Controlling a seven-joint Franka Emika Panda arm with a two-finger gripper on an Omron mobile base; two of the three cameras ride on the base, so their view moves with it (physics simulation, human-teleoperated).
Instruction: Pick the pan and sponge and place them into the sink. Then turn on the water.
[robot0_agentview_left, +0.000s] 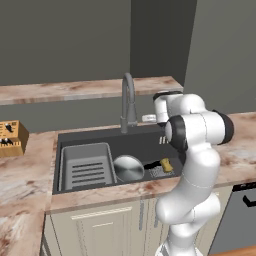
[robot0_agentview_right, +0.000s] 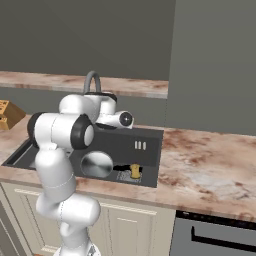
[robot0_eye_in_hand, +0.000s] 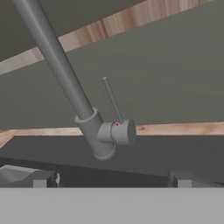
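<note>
I see a marbled pink-brown stone tabletop (robot0_agentview_left: 30, 175) running in an L around the sink (robot0_agentview_left: 145, 140), with a second strip of the same stone on a raised ledge (robot0_agentview_left: 75, 90) behind it. The walls are plain dark grey-green; a lighter grey panel (robot0_agentview_left: 225, 50) stands at the right. Cream panelled cabinet doors (robot0_agentview_left: 95, 230) sit under the tabletop, and a dark appliance front with a bar handle (robot0_agentview_right: 220, 235) is at the right.

The sink is a dark grey recessed basin. Inside it, the grey ridged rack (robot0_agentview_left: 86, 167) occupies the left part. The pan (robot0_agentview_left: 128, 167) lies on the basin floor just right of the rack, shiny and round, its black handle pointing right. The sponge (robot0_agentview_left: 166, 164) sits in the basin near the handle's end, by the drain grate. From the right base camera I see the pan (robot0_agentview_right: 96, 165) and sponge (robot0_agentview_right: 135, 171) side by side, close together; I cannot tell whether the sponge touches the handle.

The arched grey faucet (robot0_agentview_left: 128, 102) rises behind the basin. A wooden knife block (robot0_agentview_left: 11, 138) stands on the tabletop at far left.

Through the hand camera, the faucet base and its thin lever (robot0_eye_in_hand: 112, 99) are straight ahead, with a tiny red and blue mark at the lever's root. The gripper (robot0_eye_in_hand: 111, 179) has its fingers (robot0_eye_in_hand: 39, 178) spread wide, released, holding nothing.

I can read no writing or brand anywhere.
</note>
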